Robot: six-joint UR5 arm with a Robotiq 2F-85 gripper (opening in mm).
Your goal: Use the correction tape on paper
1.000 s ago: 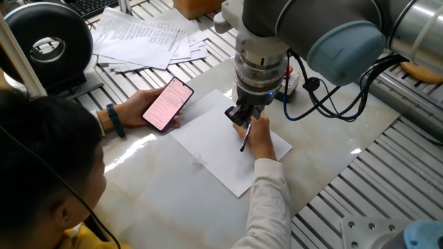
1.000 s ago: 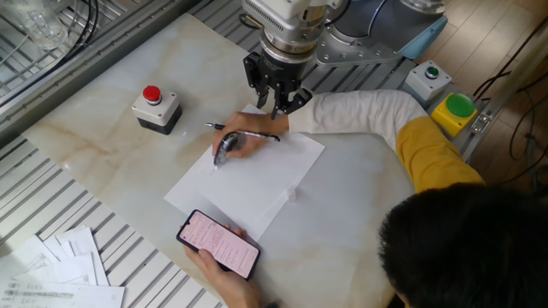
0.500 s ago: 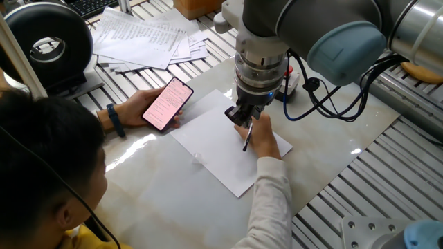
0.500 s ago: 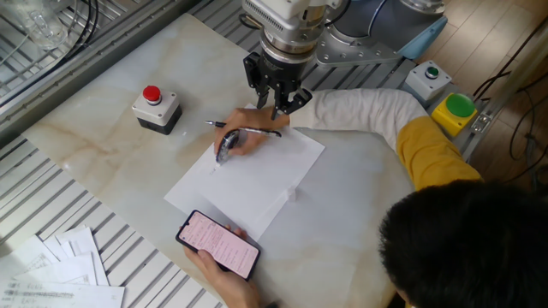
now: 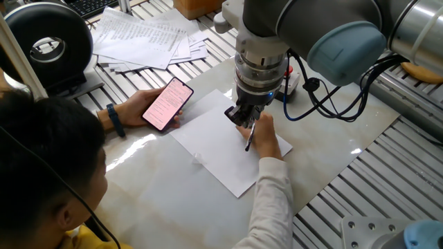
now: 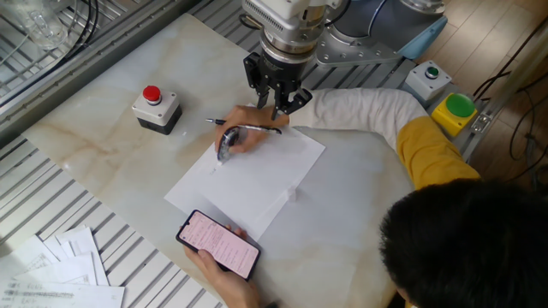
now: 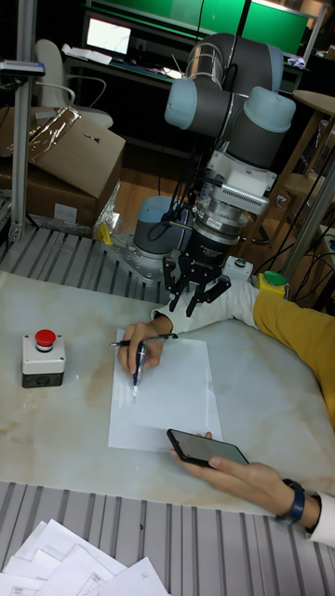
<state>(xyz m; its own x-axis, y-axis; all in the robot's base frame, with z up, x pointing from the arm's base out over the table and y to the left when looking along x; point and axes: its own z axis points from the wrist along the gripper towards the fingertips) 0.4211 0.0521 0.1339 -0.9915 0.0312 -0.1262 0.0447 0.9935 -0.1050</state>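
The white paper [image 5: 211, 142] [image 6: 257, 184] [image 7: 172, 396] lies flat on the marble table. A person's hand [image 6: 248, 137] rests on its far edge and holds the dark grey correction tape [image 6: 224, 147] [image 5: 248, 138] [image 7: 139, 363], tip down on the sheet. A slim dark pen [image 6: 244, 129] lies across the fingers of the same hand. My gripper [image 6: 276, 101] [image 5: 242, 116] [image 7: 193, 296] hangs just above that hand, pointing down, open and holding nothing.
The person's other hand holds a phone [image 6: 219, 243] [image 5: 167, 103] at the sheet's near edge. A red button box [image 6: 156, 107] stands left of the paper. A yellow-green button box [image 6: 456, 109] and the person's sleeve lie right. Printed sheets [image 5: 149, 34] are piled in front of the table.
The person's hand and the correction tape have shifted a little along the paper. My gripper has stayed where it was, open.
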